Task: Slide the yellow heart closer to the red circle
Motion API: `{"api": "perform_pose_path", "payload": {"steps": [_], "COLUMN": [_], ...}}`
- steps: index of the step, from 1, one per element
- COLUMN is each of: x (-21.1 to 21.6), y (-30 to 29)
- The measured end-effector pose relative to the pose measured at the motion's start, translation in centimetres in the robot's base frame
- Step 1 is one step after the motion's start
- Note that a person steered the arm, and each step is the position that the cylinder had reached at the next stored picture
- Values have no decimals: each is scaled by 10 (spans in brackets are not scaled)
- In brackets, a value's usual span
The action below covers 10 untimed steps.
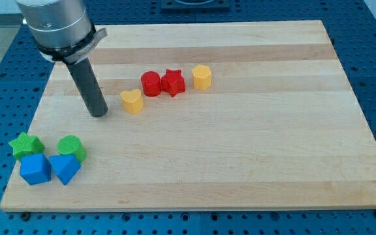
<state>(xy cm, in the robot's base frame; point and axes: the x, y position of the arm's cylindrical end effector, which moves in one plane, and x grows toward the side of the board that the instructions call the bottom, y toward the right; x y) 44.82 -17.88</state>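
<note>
The yellow heart [132, 101] lies on the wooden board, left of centre. The red circle [151, 83] stands just up and to the right of it, a small gap between them. My tip [98, 114] rests on the board to the left of the yellow heart and slightly lower, about a block's width away, touching no block. The dark rod rises from it to the arm's grey end at the view's top left.
A red star [173, 82] touches the red circle's right side, and a yellow hexagon block [202, 77] stands right of it. At the board's lower left sit a green star [25, 145], a green circle [71, 147], a blue cube [35, 169] and a blue triangle block [64, 168]. The board [253, 143] lies on a blue perforated table.
</note>
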Motion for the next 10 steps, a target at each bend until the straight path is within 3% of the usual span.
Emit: {"api": "perform_pose_path", "payload": {"steps": [10], "x": [8], "y": [50]}}
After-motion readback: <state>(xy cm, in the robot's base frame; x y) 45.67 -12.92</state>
